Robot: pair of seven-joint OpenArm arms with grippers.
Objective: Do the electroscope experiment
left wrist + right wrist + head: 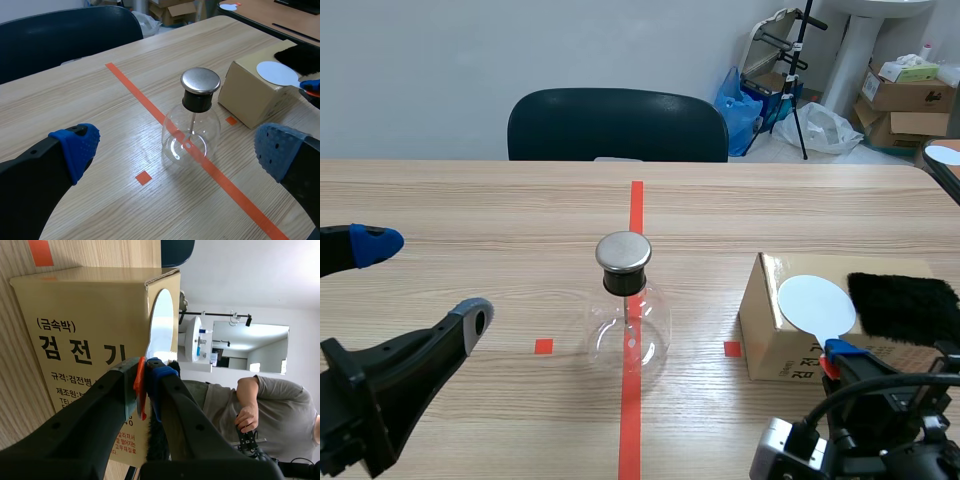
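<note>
R gripper [145, 377] clamped on orange handle of white round disc paddle [817, 305], disc atop tan cardboard box [765, 325]. L gripper [423, 282] spread wide apart, near clear glass metal-capped flask [627, 320] standing upright on red tape line.

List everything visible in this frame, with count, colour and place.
electroscope flask: one, clear glass with metal cap, middle of the table.
cardboard box: one, tan, right of the flask.
disc paddle: one, white with orange-red handle, on the box top.
fur cloth: one, black, on the box beside the paddle.
table: one, light wood.
chair: one, dark, behind the table.
person: one, grey shirt, background of the right wrist view.
left gripper: black, blue pads, open, left of the flask.
right gripper: black, shut on the paddle's handle.
</note>
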